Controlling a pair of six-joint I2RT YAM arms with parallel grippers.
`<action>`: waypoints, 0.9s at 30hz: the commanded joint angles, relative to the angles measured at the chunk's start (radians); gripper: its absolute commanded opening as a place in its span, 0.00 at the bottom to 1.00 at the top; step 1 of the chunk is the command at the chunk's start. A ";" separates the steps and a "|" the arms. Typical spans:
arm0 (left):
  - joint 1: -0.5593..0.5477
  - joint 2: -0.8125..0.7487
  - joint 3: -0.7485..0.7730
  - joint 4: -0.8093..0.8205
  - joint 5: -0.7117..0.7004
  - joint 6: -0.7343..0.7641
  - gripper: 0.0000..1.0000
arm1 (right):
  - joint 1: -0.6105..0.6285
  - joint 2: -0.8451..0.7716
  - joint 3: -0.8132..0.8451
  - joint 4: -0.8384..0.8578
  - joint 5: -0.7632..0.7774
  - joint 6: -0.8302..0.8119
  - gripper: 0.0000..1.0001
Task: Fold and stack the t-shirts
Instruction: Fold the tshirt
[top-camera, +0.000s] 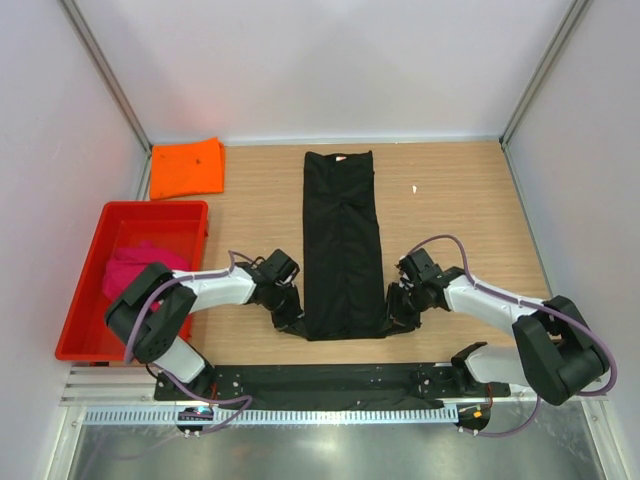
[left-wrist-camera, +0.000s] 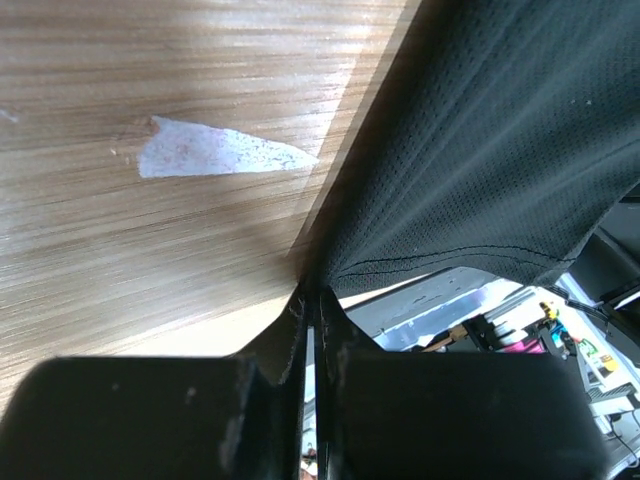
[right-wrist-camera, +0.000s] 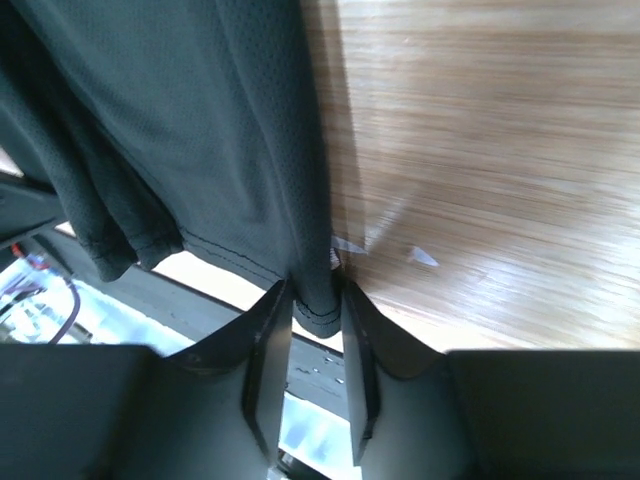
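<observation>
Past the metal rail (top-camera: 330, 415) at the near edge, the left fingers (top-camera: 290, 318) are clamped on a near hem corner of the black shirt (top-camera: 342, 240) and the right fingers are closing on the other. The shirt is a long folded strip running away down the middle of the wood-grain worktop (top-camera: 460, 200), which has a pale scuff (left-wrist-camera: 215, 152) by the left corner. At left a red tray (top-camera: 150, 208) holds the pink shirt (top-camera: 135, 268), the orange shirt (top-camera: 187, 167) lies folded in the far left corner, and white walls (top-camera: 330, 60) close three sides.
</observation>
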 joint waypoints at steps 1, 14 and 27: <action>-0.001 0.002 -0.062 -0.014 -0.161 0.033 0.00 | 0.006 -0.006 -0.063 0.063 -0.008 0.017 0.32; -0.001 -0.117 -0.194 0.040 -0.162 0.030 0.00 | 0.006 -0.110 -0.145 0.020 0.049 0.044 0.01; -0.002 -0.274 -0.217 -0.011 -0.147 0.010 0.00 | 0.006 -0.261 -0.163 -0.022 0.012 0.067 0.01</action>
